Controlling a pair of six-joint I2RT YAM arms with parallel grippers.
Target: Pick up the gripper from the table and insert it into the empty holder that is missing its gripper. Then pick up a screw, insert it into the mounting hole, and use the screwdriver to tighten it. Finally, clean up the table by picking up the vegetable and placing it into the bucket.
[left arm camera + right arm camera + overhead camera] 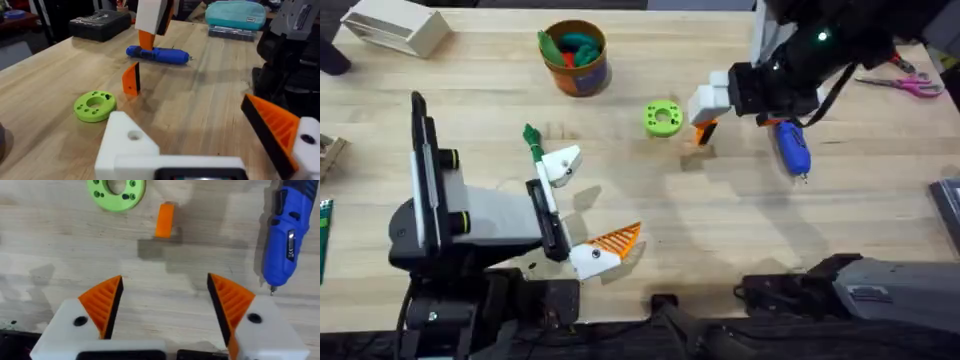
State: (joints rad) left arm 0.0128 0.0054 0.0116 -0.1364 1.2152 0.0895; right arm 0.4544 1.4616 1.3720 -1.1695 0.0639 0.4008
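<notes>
Orange ribbed wedge pad, the gripper [164, 219]: upright on pale wooden worktop [720, 220], between green ring [663, 118] and blue pen-shaped screwdriver [791, 146]. Right gripper [165, 302] above, jaws open, likely aligning for pickup. Left gripper [582, 212] parked, jaws open, white pointed holder [131, 142] bare, awaiting pad.

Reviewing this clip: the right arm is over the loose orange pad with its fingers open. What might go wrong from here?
The gripper stands on edge, so the right gripper may tip it before closing. The green ring and screwdriver lie close by and might get nudged. The holder needs a well-aligned pad; a skewed grasp could jam insertion.
</notes>
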